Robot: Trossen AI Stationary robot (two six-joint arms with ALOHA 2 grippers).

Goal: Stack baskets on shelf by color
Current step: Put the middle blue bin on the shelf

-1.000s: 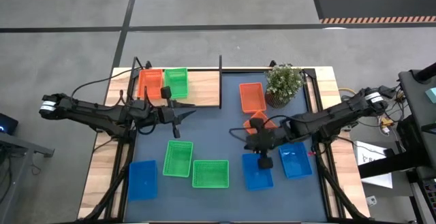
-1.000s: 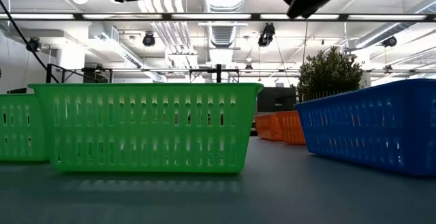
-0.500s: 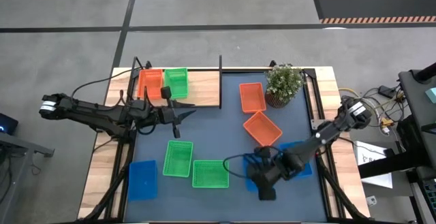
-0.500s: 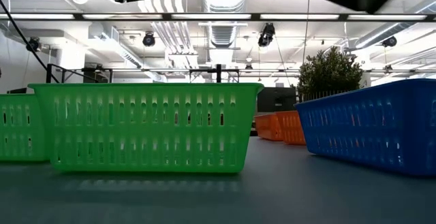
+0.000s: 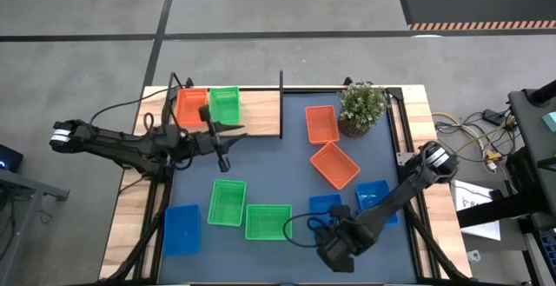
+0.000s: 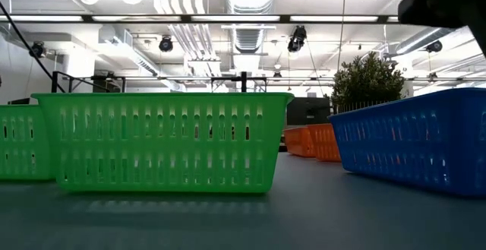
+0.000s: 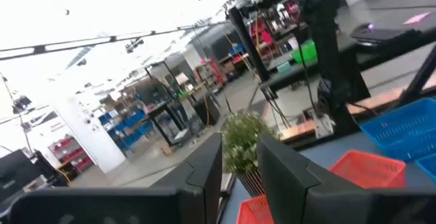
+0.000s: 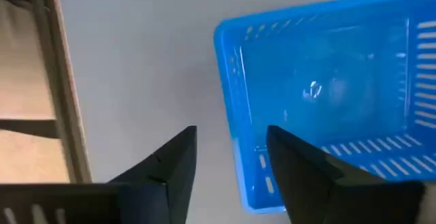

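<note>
Right hand [image 5: 334,253], fingers spread and empty, hovers at the bench's near edge over a blue basket [image 8: 327,94], likely lining up a grasp. Left hand [image 5: 223,149] waits beside the shelf [image 5: 261,110], grip unclear.

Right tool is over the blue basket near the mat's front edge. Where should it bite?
Take the blue basket by its short end wall, coming straight down. It sits upright and empty, and the right tool already hangs open with one finger either side of that thin rim.
</note>
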